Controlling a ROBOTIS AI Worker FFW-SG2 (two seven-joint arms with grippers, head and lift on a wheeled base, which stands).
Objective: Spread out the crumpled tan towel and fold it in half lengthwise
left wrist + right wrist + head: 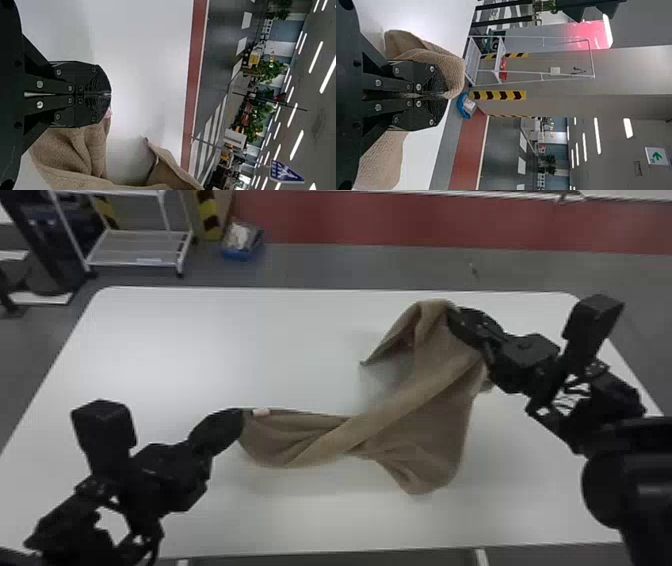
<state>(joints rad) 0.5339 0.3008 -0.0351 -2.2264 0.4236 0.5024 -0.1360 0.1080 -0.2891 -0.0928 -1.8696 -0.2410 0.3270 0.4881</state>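
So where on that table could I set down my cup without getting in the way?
The widest bare patch of the table is its far left, between the far edge and the left gripper. A strip also runs along the near edge, below the towel. It's crowded at right, around the towel and right gripper.

Blue bin [242, 249] and white cart [134, 246], perhaps metal, stand beyond.
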